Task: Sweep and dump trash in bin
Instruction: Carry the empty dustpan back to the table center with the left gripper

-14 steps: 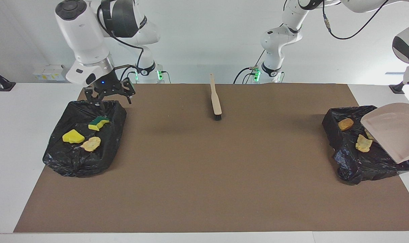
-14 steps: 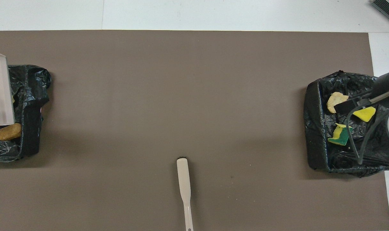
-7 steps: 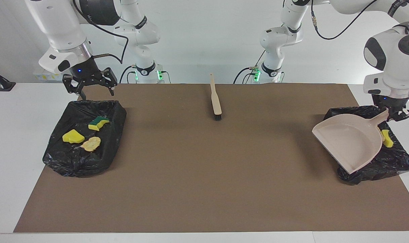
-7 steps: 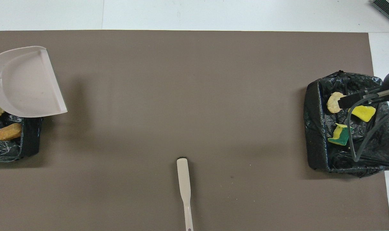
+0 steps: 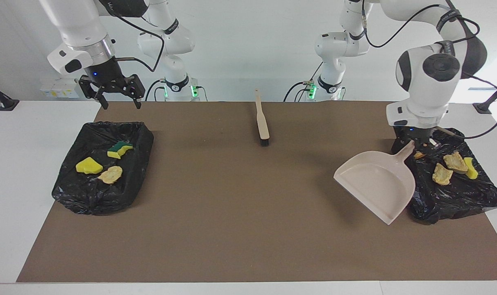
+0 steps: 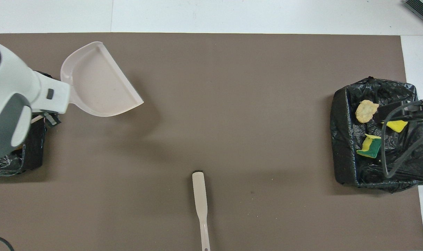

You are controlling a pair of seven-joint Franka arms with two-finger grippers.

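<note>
My left gripper (image 5: pixel 414 144) is shut on the handle of the beige dustpan (image 5: pixel 375 184), held over the mat beside the black bin (image 5: pixel 457 196) at the left arm's end. The pan (image 6: pixel 99 83) looks bare inside. That bin holds trash: two tan lumps (image 5: pixel 441 174) and a yellow sponge piece (image 5: pixel 470 168). The other black bin (image 5: pixel 105 192), at the right arm's end, holds a yellow sponge (image 5: pixel 88 166), a green-backed sponge (image 5: pixel 119 149) and a tan lump (image 5: pixel 111 175). My right gripper (image 5: pixel 121 105) hangs open and holds nothing, high above that bin.
The beige brush (image 5: pixel 262 121) lies on the brown mat (image 5: pixel 232 213) midway between the arms, close to the robots, bristles pointing away from them. White table (image 5: pixel 23 172) borders the mat beside each bin.
The left arm has swung the dustpan off the bin and out over the mat toward the table's middle. The right gripper has risen a little higher above its bin, still open.
</note>
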